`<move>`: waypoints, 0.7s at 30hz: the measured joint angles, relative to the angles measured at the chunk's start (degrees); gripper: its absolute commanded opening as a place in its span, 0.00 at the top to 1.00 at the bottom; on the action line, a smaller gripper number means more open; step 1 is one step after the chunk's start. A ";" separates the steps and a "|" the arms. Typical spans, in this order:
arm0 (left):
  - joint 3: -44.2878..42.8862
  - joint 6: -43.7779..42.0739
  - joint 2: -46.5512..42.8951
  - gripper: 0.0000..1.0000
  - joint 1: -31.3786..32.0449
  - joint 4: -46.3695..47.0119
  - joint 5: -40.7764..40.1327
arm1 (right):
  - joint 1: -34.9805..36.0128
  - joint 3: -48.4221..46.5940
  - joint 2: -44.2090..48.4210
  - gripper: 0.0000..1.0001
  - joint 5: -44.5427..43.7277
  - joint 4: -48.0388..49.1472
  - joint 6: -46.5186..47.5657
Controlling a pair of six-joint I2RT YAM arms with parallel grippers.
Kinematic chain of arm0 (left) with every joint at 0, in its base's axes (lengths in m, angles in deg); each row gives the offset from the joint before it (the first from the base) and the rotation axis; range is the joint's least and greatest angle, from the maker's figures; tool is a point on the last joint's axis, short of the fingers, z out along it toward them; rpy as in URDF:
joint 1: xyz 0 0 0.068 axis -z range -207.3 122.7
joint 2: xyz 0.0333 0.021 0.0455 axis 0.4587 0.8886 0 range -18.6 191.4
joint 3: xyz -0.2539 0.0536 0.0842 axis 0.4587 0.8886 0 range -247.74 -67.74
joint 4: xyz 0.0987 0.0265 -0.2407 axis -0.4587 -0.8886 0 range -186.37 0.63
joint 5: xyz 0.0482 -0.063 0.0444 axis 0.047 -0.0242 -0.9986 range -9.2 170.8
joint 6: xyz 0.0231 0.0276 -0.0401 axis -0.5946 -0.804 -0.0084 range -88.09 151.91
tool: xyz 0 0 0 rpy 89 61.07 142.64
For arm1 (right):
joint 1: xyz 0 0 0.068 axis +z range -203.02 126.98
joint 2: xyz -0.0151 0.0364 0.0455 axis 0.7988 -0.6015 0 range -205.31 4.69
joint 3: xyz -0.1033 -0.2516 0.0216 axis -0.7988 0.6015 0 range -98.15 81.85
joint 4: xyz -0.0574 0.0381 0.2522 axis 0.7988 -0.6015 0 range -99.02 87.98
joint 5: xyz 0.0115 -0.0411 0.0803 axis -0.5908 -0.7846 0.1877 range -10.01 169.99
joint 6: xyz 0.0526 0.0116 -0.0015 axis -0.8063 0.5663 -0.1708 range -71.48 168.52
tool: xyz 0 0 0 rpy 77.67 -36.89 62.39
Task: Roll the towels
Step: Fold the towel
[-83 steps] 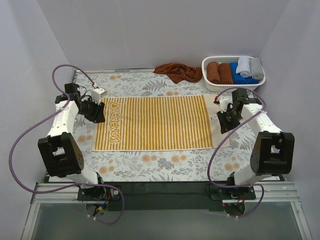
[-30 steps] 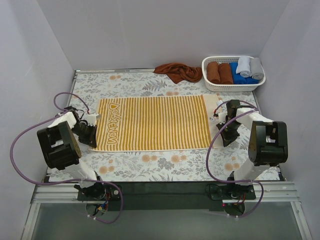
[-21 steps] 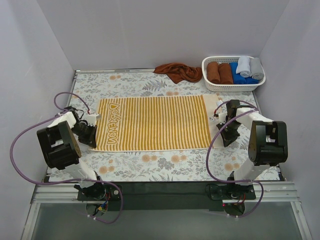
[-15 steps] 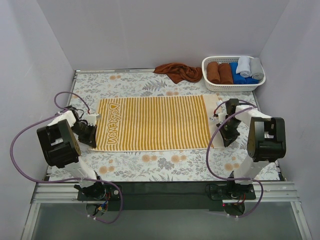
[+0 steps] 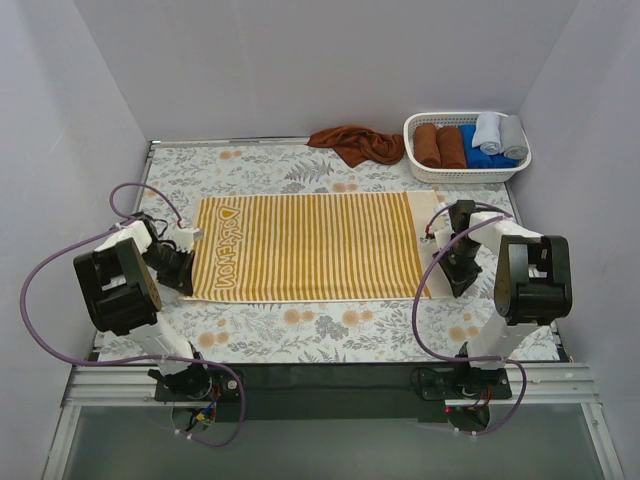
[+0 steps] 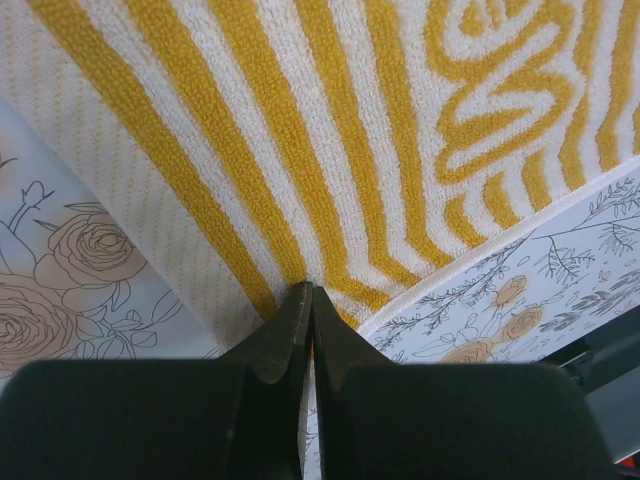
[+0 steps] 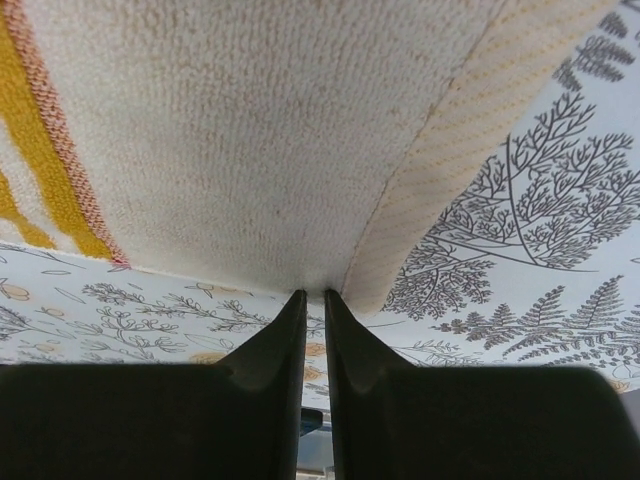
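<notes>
Top external: striped yellow towel (image 5: pixel 310 245) lies flat, jaws apparently pinching both ends.

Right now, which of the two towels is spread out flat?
The mustard-yellow striped towel, lying open and flat; the rust-brown towel sits crumpled at the far edge beside the basket.

The striped towel (image 5: pixel 310 247) is mustard-yellow and white, with looping yellow lettering at its nine o'clock end and a plain cream band at three o'clock. At twelve o'clock the other towel (image 5: pixel 352 142) is plain rust-brown. The basket (image 5: pixel 416 168) at two o'clock is white, holding rust-brown rolls (image 5: pixel 438 146), a blue roll (image 5: pixel 480 156) and pale grey rolls (image 5: pixel 500 132). The tablecloth (image 5: pixel 330 335) is white with grey leaves and soft orange flowers.
</notes>
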 measured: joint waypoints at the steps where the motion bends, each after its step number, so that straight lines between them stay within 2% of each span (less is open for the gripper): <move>1: 0.26 -0.63 -0.26 1.00 -0.02 0.07 0.28 | 0.00 0.96 0.98 0.83 -0.20 0.55 0.35; 12: 5.05 -7.87 -5.25 1.00 -0.17 -0.96 1.18 | -0.28 7.34 6.62 0.83 -2.80 1.51 4.13; 15: 5.77 -9.29 -6.84 1.00 -0.42 -1.84 -0.31 | -0.68 8.39 7.67 0.78 -3.72 0.98 5.07; 17: 5.64 -10.08 -7.52 0.96 -0.72 -2.29 -0.63 | -1.03 8.66 7.76 0.69 -3.76 0.00 5.66; 18: 5.18 -10.34 -7.54 0.91 -0.76 -2.82 -0.61 | -1.16 8.59 7.76 0.66 -3.39 -0.68 5.97; 19: 4.63 -10.64 -7.52 0.83 -0.79 -3.34 -0.31 | -1.25 8.46 7.74 0.62 -2.75 -1.29 6.08; 21: 1.86 -11.15 -7.37 0.75 -0.79 -5.42 1.42 | -1.49 7.21 7.56 0.55 -0.98 -2.86 6.16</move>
